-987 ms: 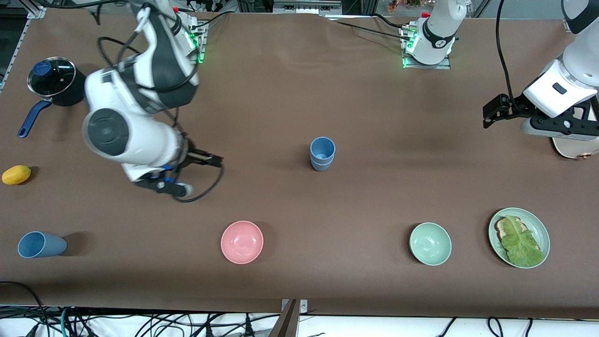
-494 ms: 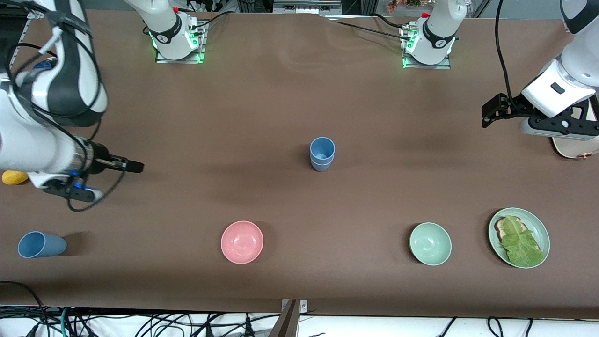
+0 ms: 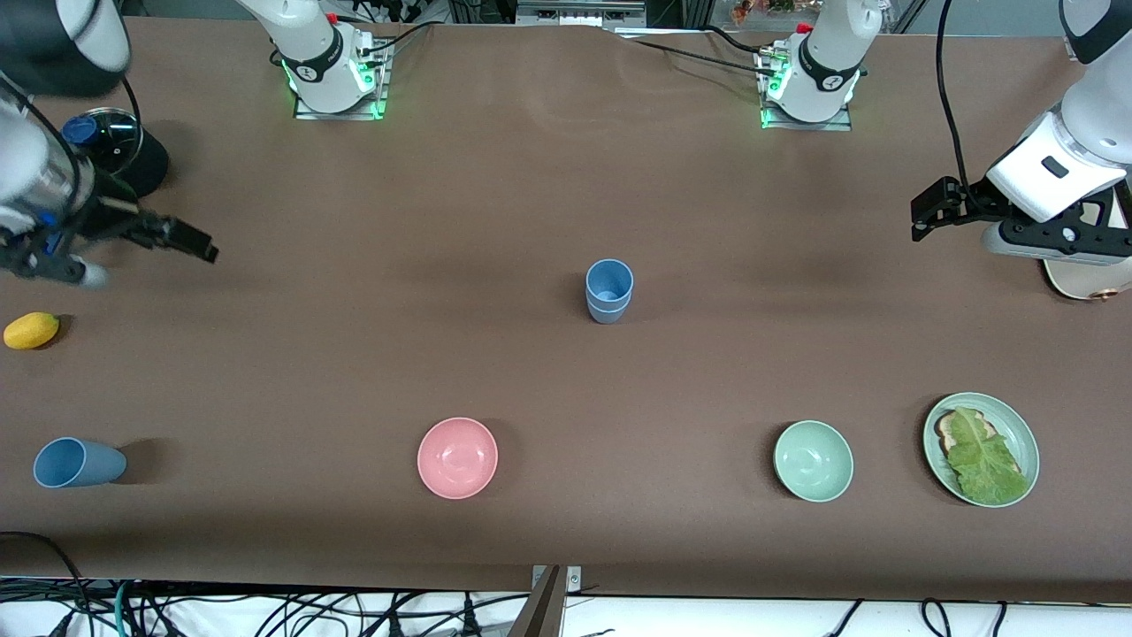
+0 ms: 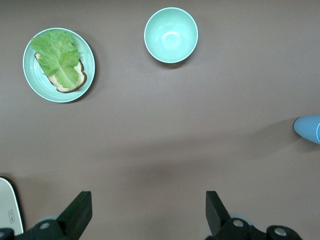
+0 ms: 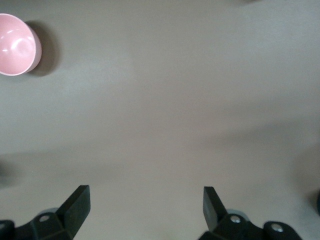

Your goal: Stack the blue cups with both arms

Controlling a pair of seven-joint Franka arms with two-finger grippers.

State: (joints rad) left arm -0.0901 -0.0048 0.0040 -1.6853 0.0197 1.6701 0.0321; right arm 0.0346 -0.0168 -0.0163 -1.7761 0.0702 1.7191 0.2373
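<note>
We see stacked blue cups [image 3: 609, 290] upright mid-table, well apart from both grippers. Lone blue cup [image 3: 78, 463] lies on its side near right arm's end. Right gripper [image 3: 190, 241] and left gripper [image 3: 929, 212] both spread, empty.

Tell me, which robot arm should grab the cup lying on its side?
Probably the right arm: its open right gripper is at the same end of the table as the tipped blue cup. The left gripper waits at the left arm's end.

Right arm [image 3: 40, 53] mostly cut off by front view's edge. Stacked cups [image 4: 309, 129] clipped at left wrist view's edge. Pale object [image 3: 1083, 281] partly hidden under left arm [image 3: 1074, 150], identity unclear.
</note>
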